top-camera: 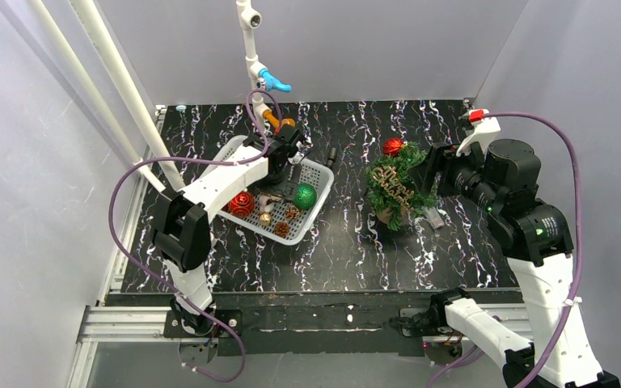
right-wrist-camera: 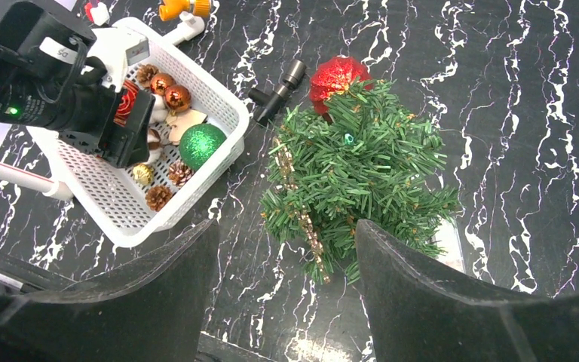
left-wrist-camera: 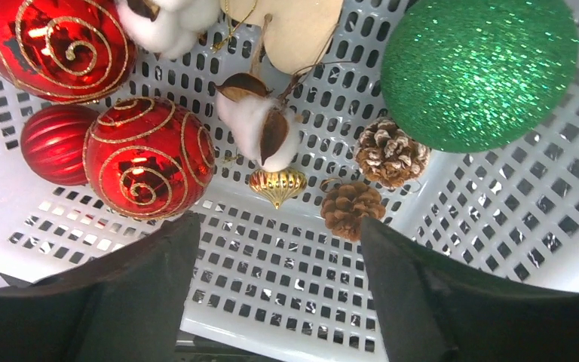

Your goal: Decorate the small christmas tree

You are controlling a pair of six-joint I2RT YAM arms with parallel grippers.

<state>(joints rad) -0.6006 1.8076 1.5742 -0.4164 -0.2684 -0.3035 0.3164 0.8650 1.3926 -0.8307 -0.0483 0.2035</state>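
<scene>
The open, empty left hand (left-wrist-camera: 279, 226) hovers over the basket (left-wrist-camera: 286, 286); the tree (top-camera: 396, 190) stands rightward, nearer the open right hand (right-wrist-camera: 286, 226).

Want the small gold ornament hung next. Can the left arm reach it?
Probably yes: the left gripper hangs open just above the gold ornament, nothing covering it, though a cotton boll and pine cone crowd it.

— What's the counter (top-camera: 348, 259) like?
— Black, marble-look, with white veins all over.
— And on it?
— A white basket (top-camera: 317, 202) left of middle and the small christmas tree (top-camera: 396, 190) standing upright to the right, apart from it. A small black fitting (right-wrist-camera: 275, 90) lies between them. An orange piece (top-camera: 279, 123) sits by the far edge, behind the basket.
</scene>
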